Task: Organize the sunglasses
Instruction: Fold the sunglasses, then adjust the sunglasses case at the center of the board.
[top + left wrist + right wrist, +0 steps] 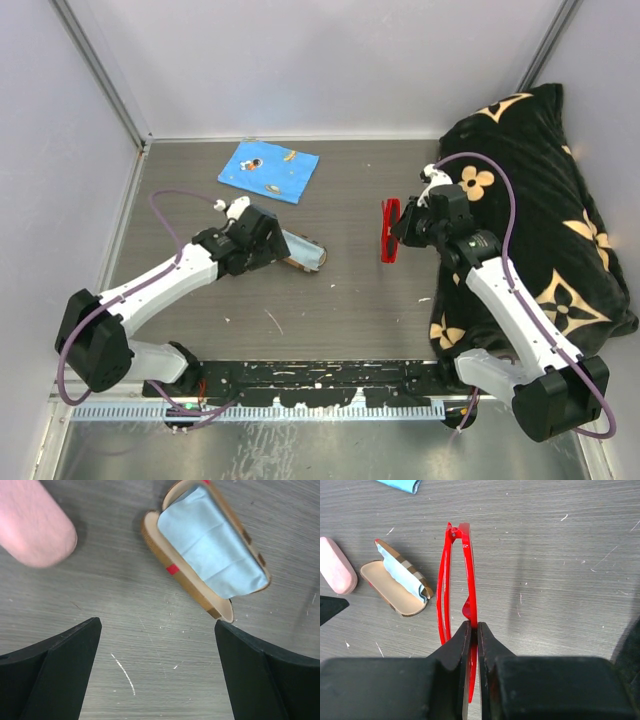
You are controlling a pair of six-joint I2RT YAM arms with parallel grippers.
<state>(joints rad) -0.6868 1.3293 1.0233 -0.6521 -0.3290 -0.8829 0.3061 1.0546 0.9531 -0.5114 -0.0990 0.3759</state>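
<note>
Sunglasses (469, 570), red, clamped in right end effector (474, 626), left end effector (157, 625) spread apart near open case (186, 581)

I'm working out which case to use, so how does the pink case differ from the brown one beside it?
The pink case looks shut; the brown case lies open. The pink case is plain and rounded; the brown case shows a tan lining and striped edge. The brown case holds a light blue cloth; the pink case's inside is hidden. Both lie on the grey table.
</note>
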